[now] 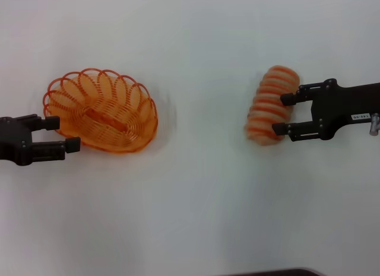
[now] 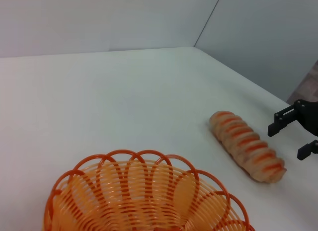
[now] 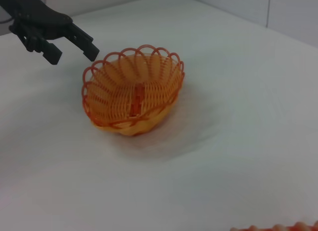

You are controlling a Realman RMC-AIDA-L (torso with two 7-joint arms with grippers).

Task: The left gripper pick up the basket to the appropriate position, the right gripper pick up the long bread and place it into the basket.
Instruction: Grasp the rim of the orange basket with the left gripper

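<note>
Though cropped elsewhere, basket [image 3: 133,94] whole, right-wrist.

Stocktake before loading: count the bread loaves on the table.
1. The elongated pale tan loaf with orange stripes lies on the white table at the robot's right, by the open right gripper, apart from the empty orange wire basket.

Basket [image 1: 101,111]: orange wire oval, looped rim, upright, nothing inside, on table's left.
Long bread [image 1: 271,104]: pale tan, orange crosswise stripes, lying flat, well apart on right.
</note>
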